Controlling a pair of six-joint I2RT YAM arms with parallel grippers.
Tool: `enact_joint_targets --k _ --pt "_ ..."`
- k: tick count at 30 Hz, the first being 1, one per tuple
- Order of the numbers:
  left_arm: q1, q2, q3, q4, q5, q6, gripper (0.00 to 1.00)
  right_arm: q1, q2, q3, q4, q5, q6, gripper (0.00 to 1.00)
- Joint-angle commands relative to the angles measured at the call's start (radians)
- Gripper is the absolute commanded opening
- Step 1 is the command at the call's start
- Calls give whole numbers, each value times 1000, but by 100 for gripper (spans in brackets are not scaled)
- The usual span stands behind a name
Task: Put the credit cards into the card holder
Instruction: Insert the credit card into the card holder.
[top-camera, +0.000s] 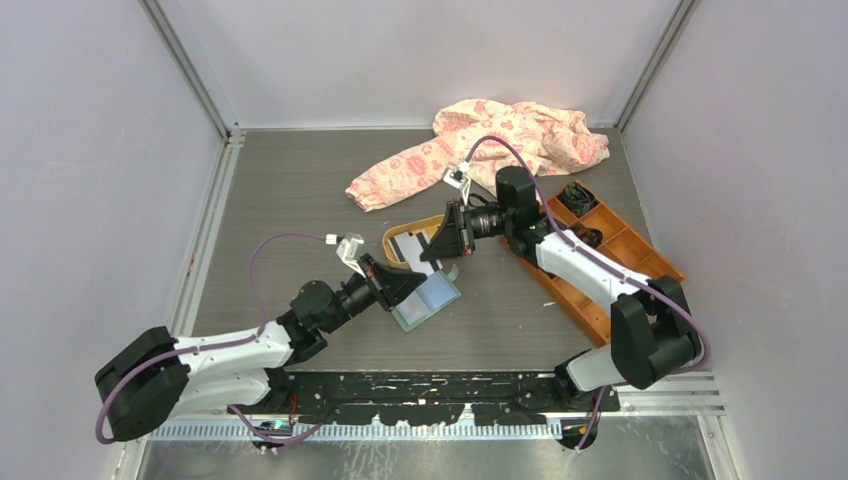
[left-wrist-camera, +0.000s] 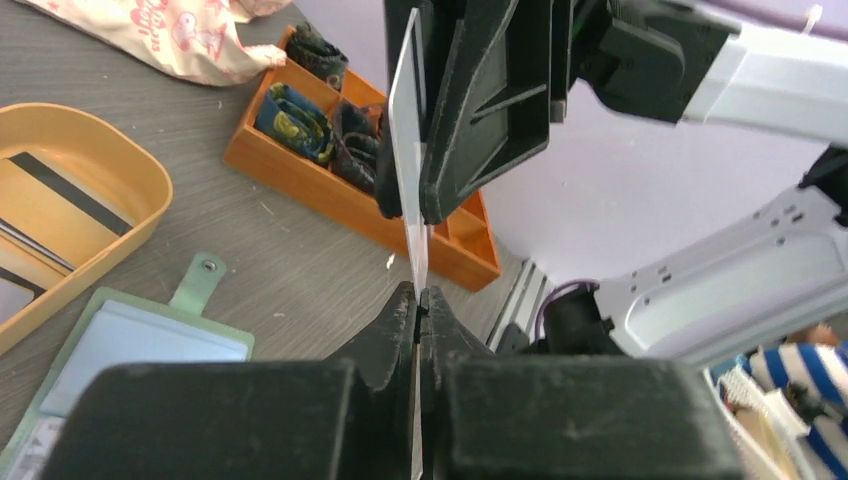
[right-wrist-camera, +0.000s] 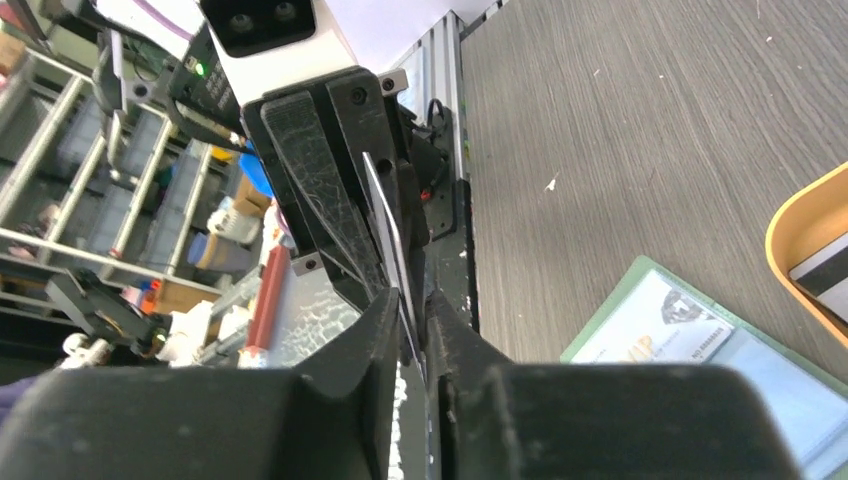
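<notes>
- Both arms meet in mid-air over the middle of the bench (top-camera: 300, 200), the left pinching a card and the right around its other end. Looks like a hand-off to me.
- The left fingers (left-wrist-camera: 412, 305) are clamped right down on the near edge of the card, with no gap except the card itself.
- The right fingers (right-wrist-camera: 400, 315) are around the other end. From either wrist camera the card is just a thin sliver running straight into the opposite arm's grip.
- My guess at why two grips: a thin card picked off a flat surface sits at an awkward angle, so passing it across gives a cleaner hold for sliding it into a slot.
- The green wallet (top-camera: 430, 300) lies open and flat on the bench just below the two grips, clear window up, snap tab (left-wrist-camera: 207, 270) sticking out toward the far side. Nobody's holding it down, so I reckon it could skid when a card gets pushed in.
- More cards (left-wrist-camera: 60, 190) with dark stripes wait in the orange oval tray (left-wrist-camera: 140, 170) right beside the wallet, so the job's far from finished.
- The orange divided box (top-camera: 600, 260) and the pink printed cloth (top-camera: 500, 140) sit off to the right and back, out of the way.
- Next I'd expect one side to let go. I can't tell which.
</notes>
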Motion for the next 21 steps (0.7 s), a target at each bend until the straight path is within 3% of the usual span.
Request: enact_joint_targets --k 1,3,5,11,21 --pt "0 -79 11 -68 99 167 0 13 -66 87 -328 2 -344 28" --pt "7 -123 16 -203 157 218 0 11 -70 150 -558 18 -597 37" --pt "15 -175 27 -316 212 258 0 9 -73 174 -650 18 -679 40" --pt "24 -249 67 -520 311 325 0 9 -88 161 -670 -43 -733 41" --pt "30 -199 103 -510 374 326 0 32 -122 128 -675 -81 -790 36"
